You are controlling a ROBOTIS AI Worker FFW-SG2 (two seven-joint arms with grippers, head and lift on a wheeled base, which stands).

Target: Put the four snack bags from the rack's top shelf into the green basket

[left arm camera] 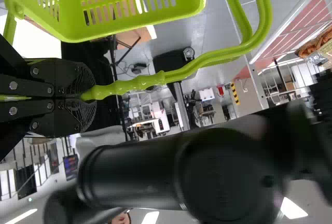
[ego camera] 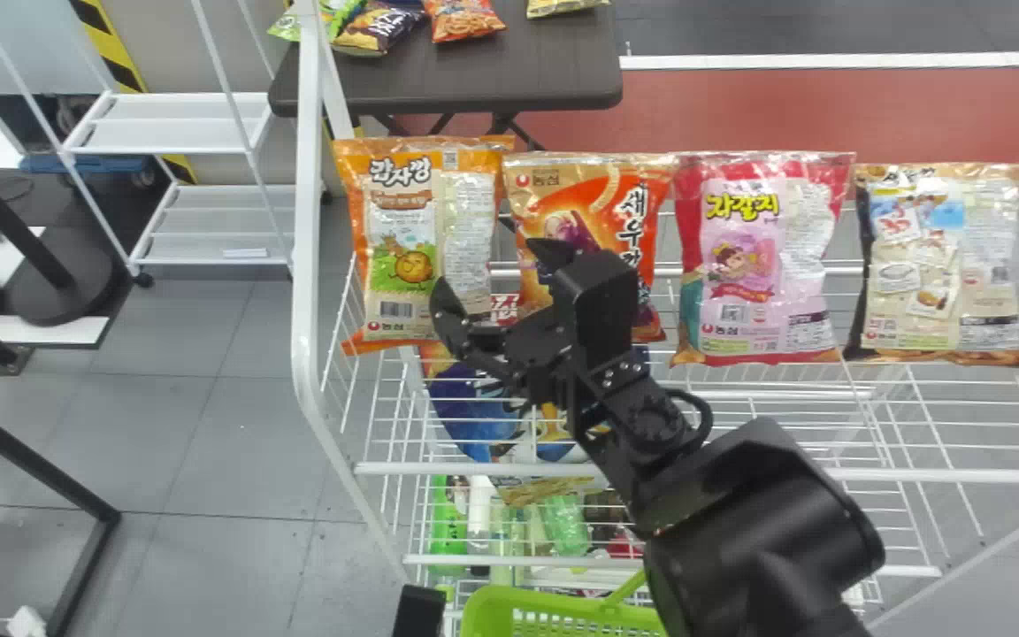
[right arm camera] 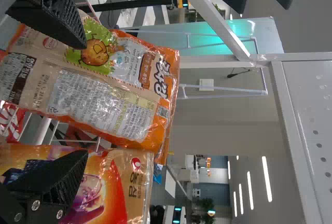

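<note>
My right gripper (ego camera: 499,281) is over the rack's top shelf in the head view, before the orange potato bag (ego camera: 403,239) and the red-orange shrimp bag (ego camera: 585,203). To their right stand the pink bag (ego camera: 762,257) and the beige-brown bag (ego camera: 943,265). In the right wrist view, my right gripper (right arm camera: 80,99) has its fingers wide apart with the potato bag (right arm camera: 104,105) between them and the shrimp bag (right arm camera: 119,182) behind one finger. My left gripper (left arm camera: 83,97) is closed on the handle of the green basket (left arm camera: 135,32); the basket (ego camera: 580,615) is low before the rack.
The white wire rack (ego camera: 304,265) has an upright post left of the potato bag. Lower shelves hold more bags and green bottles (ego camera: 567,526). Behind stands a dark table (ego camera: 554,62) with snacks; a white shelf unit (ego camera: 173,119) is at the back left.
</note>
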